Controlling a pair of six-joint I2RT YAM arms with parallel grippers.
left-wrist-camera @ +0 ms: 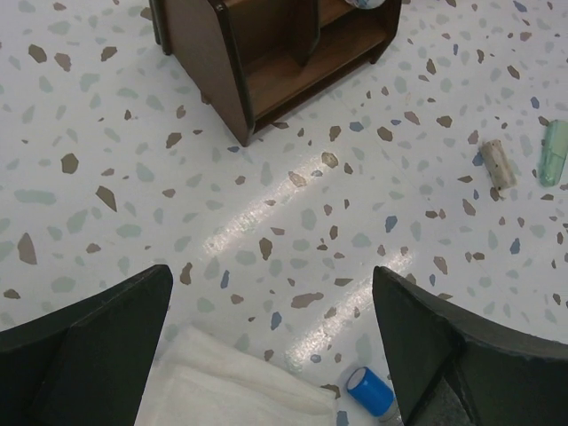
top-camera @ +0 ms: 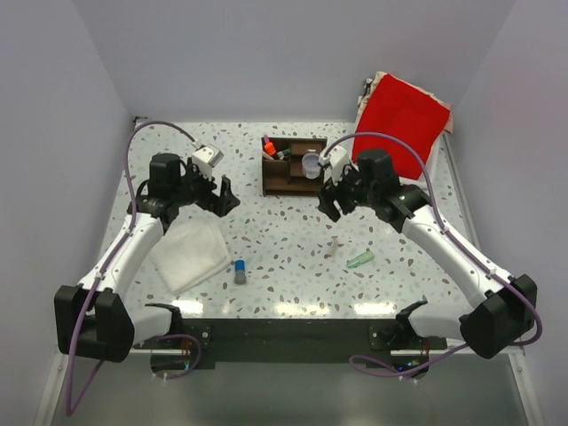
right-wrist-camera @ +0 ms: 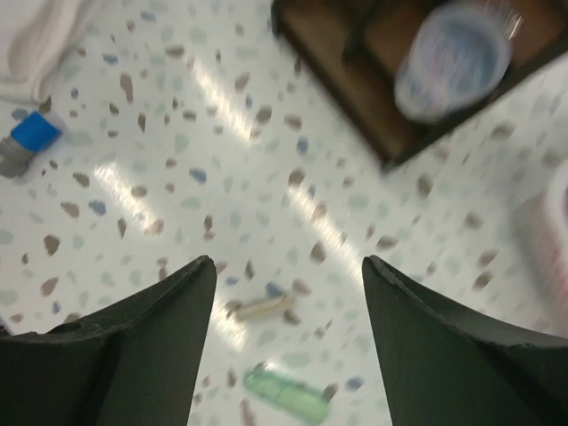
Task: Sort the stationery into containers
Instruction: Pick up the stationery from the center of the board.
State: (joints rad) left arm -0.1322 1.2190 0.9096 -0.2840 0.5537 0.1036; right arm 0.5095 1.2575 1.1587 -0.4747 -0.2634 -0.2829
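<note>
- The left gripper [left-wrist-camera: 275, 355] is the closest thing in its own wrist view. Its two dark fingers sit in the bottom corners, far apart, with nothing between them.
- The right gripper [right-wrist-camera: 288, 346] looks the same in its wrist view. Its two dark fingers are spread apart, with only table and the small pale and green pieces on it in view between them.
- The brown box [top-camera: 293, 169] stands at the far middle of the table [top-camera: 284, 222]. It has a few little rooms inside.
- A round bluish pot [top-camera: 311, 164] sits at the right end of the box. It looks blurry from the right wrist, so I cannot tell just which room it is in.
- An orange marker [top-camera: 269, 149] pokes up in the far left corner of the box.
- A blue-capped stick [top-camera: 240, 271] lies flat on the table, close to the near edge and just beside the white cloth [top-camera: 188, 253].
- A green piece [top-camera: 359, 260] lies on the table on the right side, well apart from the box.
- A small pale piece [top-camera: 333, 246] lies near the green piece, a bit closer to the box.
- The right gripper hangs just in front of the right end of the box. It is near the pot but apart from it.
- The left gripper hangs to the left of the box, above the table, past the far end of the cloth.
- The white cloth is folded and lies flat on the left side.
- A red cloth [top-camera: 401, 111] sits in the far right corner, behind the right arm.
</note>
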